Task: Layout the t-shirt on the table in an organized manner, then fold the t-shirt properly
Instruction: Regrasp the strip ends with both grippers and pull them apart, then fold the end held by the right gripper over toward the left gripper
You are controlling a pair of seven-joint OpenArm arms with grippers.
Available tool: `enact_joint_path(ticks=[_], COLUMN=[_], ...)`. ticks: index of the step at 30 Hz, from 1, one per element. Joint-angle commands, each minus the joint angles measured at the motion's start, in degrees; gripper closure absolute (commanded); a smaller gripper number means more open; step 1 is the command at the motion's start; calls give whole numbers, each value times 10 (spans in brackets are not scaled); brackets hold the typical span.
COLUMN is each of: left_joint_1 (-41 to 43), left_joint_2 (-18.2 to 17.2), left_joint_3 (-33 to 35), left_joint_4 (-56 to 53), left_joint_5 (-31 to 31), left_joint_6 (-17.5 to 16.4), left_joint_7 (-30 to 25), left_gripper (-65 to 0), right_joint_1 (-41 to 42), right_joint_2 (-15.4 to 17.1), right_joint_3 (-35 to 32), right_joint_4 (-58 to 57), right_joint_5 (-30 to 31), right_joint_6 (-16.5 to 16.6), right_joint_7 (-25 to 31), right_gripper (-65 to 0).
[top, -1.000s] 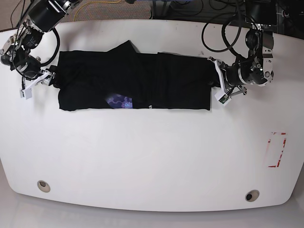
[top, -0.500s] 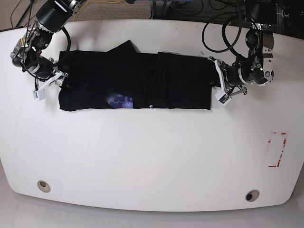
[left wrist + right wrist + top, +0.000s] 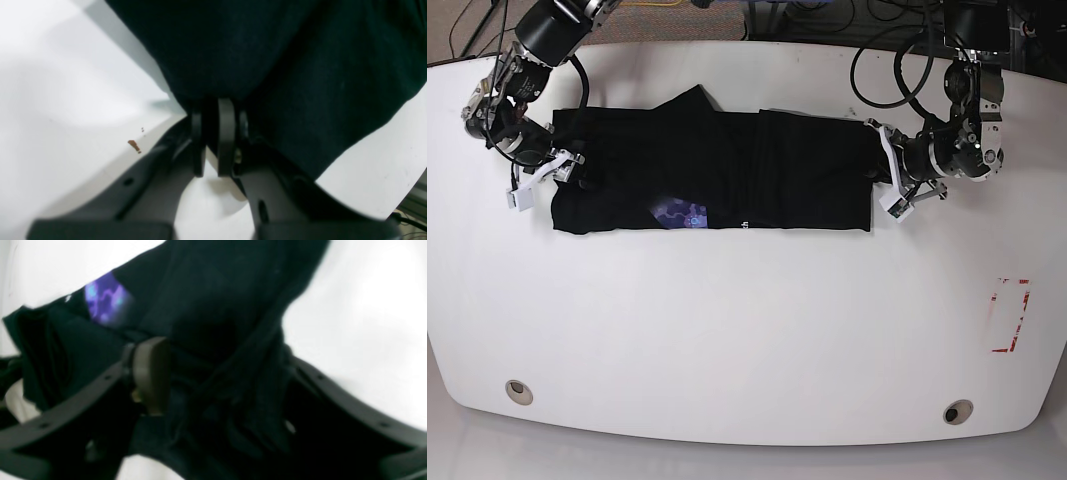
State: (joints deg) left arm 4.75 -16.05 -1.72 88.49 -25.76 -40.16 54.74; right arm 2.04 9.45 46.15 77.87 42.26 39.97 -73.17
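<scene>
The black t-shirt [image 3: 757, 170] lies as a long folded strip across the far half of the white table [image 3: 747, 330], its purple graphic [image 3: 679, 213] near the front edge. My left gripper [image 3: 885, 190] is at the strip's right end. In the left wrist view its fingers [image 3: 227, 133] stand almost together, shut on the t-shirt [image 3: 267, 50]. My right gripper [image 3: 562, 172] is over the strip's left end. In the right wrist view the t-shirt [image 3: 206, 290] bunches between wide-apart jaws, one pad [image 3: 151, 373] shows against the cloth, and the other is hidden.
Two round metal grommets [image 3: 518, 390] [image 3: 957, 411] sit near the table's front edge. A red-and-white rectangle mark [image 3: 1010, 315] lies at the right. Black cables [image 3: 897, 70] loop behind the left arm at the table's back edge.
My right gripper has moved rightward from beside the t-shirt's left end onto the cloth. The left gripper and the t-shirt's right end have stayed put.
</scene>
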Motion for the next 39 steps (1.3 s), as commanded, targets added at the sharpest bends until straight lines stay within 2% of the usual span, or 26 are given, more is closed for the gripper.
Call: enact_joint_path(ticks=[1,6,8,12,17,22,29,33,37,39], left_joint_1=[3,3,2,0,0,0,-1,-19,-31,-35], left_joint_2=[-5,-5,-4,-4,-3,6,14,35,45,46], left_joint_3=[0,1,2,2,2,4,5,5,4,4], left_joint_4=[1,-1,-3,-4,-4,-4,-4,-14,-33,-39], left_joint_5=[28,29,29,29,29,29,30,30,29,29], left_joint_6=[2,2,2,2,2,2,2,2,31,35], left_joint_7=[32,32,32,32,34,34,34,38,46,46], left_gripper=[-47,-47,-47,-47,-47,-47,-47,-47,-49,-49], right_joint_1=[5,6,10,7,-6,-24,-52,-56,-57,-57], right_joint_2=[5,6,7,7,-1,-35,-44,-73,-79,-84], right_joint_3=[0,-1,-1,-1,0,-7,-112,-155,-201,-221], right_joint_4=[6,6,7,40,162,268,369,382,382,382], right_joint_5=[1,1,1,1,4,5,5,5,5,5], right_joint_6=[0,0,0,0,0,0,0,0,0,0], right_joint_7=[2,11,12,9,-41,-68,-66,-66,-64,-55], right_gripper=[-268,-87,-49,-44,-43,-43,-43,-43,-43,-43])
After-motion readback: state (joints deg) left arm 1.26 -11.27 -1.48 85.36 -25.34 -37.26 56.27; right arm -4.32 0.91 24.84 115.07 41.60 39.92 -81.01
